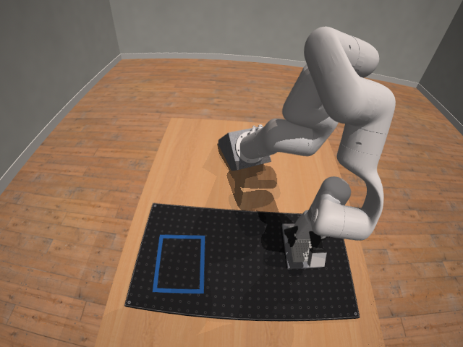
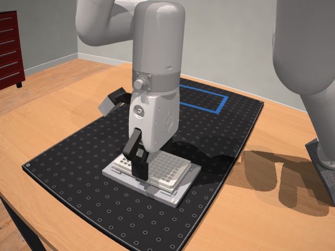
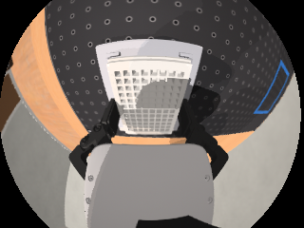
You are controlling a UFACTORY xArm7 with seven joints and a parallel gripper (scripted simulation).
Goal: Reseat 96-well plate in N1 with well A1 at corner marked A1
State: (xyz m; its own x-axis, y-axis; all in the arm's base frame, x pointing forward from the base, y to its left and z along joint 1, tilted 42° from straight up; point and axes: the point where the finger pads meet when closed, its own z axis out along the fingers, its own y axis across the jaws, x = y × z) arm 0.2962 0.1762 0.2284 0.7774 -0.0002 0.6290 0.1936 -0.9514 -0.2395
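The white 96-well plate (image 2: 159, 168) is over the grey plate nest N1 (image 2: 151, 185) on the right part of the black deck. It looks level and just slightly raised off the nest. My gripper (image 2: 140, 162) stands upright over it and is shut on the plate across its short width, one dark finger on each long side. In the wrist view the plate (image 3: 152, 98) lies between the fingertips with the nest (image 3: 150, 51) behind it. The nest's A1 label (image 2: 174, 200) is at its near right corner. I cannot make out the plate's cut corner. In the top view the arm partly hides the plate (image 1: 301, 251).
The bench spot B1, a blue taped outline (image 1: 179, 263), lies on the left part of the deck in the top view, at the far end in the exterior view (image 2: 202, 98). The arm's base (image 1: 243, 149) stands on the table behind the deck. A dark red drawer cabinet (image 2: 9, 48) stands off the table.
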